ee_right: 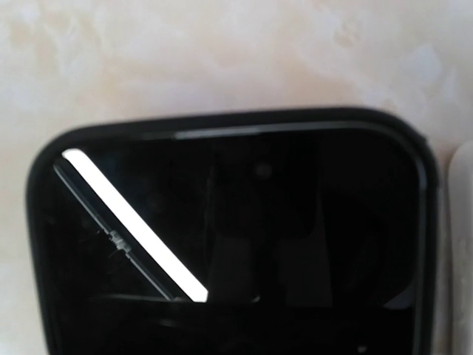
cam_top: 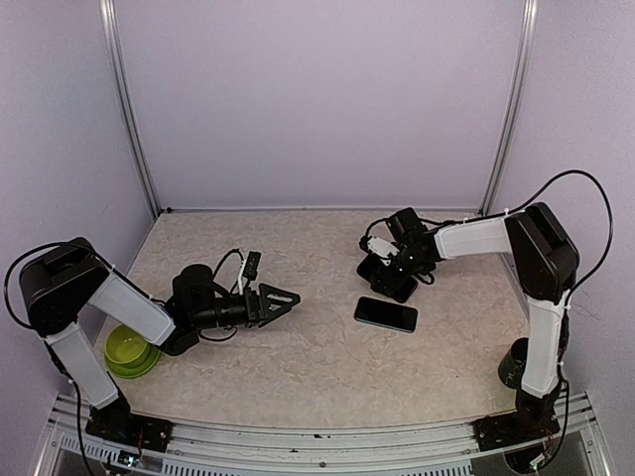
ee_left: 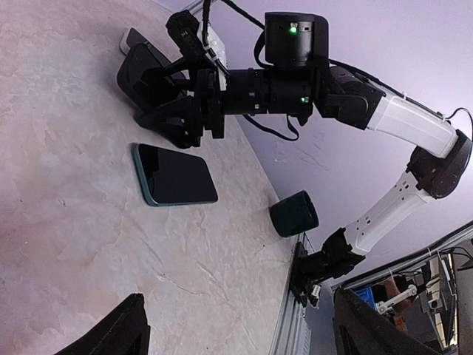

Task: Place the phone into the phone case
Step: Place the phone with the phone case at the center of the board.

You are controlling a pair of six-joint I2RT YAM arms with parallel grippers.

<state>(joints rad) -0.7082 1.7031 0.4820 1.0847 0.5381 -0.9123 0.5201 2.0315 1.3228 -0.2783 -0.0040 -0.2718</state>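
Note:
The phone (cam_top: 386, 313), dark screen up with a teal edge, lies flat on the table and also shows in the left wrist view (ee_left: 174, 174). A black phone (ee_right: 229, 244), with a raised rim and a glossy screen, fills the right wrist view. It lies just beyond the teal-edged phone (ee_left: 142, 74). My right gripper (cam_top: 392, 275) is low over the black phone with its jaws apart; whether it touches the phone I cannot tell. Its fingers are hidden in its own wrist view. My left gripper (cam_top: 288, 299) is open and empty, left of the phone and pointing towards it.
A green bowl (cam_top: 129, 350) sits at the near left by the left arm. A dark cup (cam_top: 514, 363) stands at the near right by the right arm's base (ee_left: 294, 213). A white object's edge (ee_right: 464, 244) lies beside the black phone.

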